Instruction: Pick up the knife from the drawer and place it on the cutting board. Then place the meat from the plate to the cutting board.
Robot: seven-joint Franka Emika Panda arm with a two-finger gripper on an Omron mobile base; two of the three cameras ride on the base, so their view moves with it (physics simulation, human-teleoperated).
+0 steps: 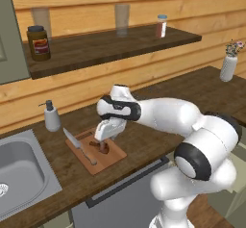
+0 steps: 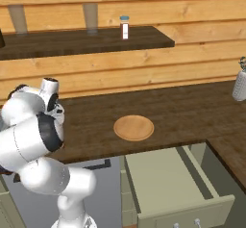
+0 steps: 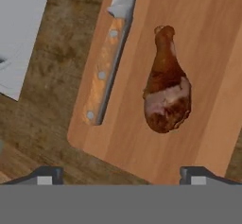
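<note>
cutting board point(image 3: 175, 67): light reddish-brown wooden rectangle with rounded corners, flat on the dark wooden counter point(image 1: 158, 126), between the sink point(image 1: 21, 171) and the middle of the counter run.

knife point(image 3: 106, 62): wooden handle with rivets, silver blade; lies along one long edge of the board, handle on the board. in the left base view its blade point(image 1: 71, 138) points up and away, toward the soap dispenser point(image 1: 51, 116).

meat point(image 3: 166, 88): dark reddish-brown drumstick-shaped piece, resting on the board near its middle, just beside the knife but apart from it. thick end toward the lower edge of the hand view, thin bone end away.

gripper point(image 3: 123, 175): hangs directly over the board, pointing down. the two finger tips point(image 3: 47, 175) stand wide apart at the bottom of the hand view, one on either side, with the meat between and beyond them; neither tip touches it. nothing is held. in the left base view the hand point(image 1: 106, 131) sits just above the meat point(image 1: 103, 147).

plate point(image 2: 133, 127): round tan wooden plate, bare, on the counter well apart from the board, above the drawer.

drawer point(image 2: 168, 183): pale beige-green, pulled out below the counter edge, interior bare.

other: jar point(image 1: 38, 43), glass point(image 1: 122, 19) and small shaker point(image 1: 161, 26) on the wall shelf point(image 1: 110, 46); vase point(image 1: 229, 64) at the far end of the counter.
</note>
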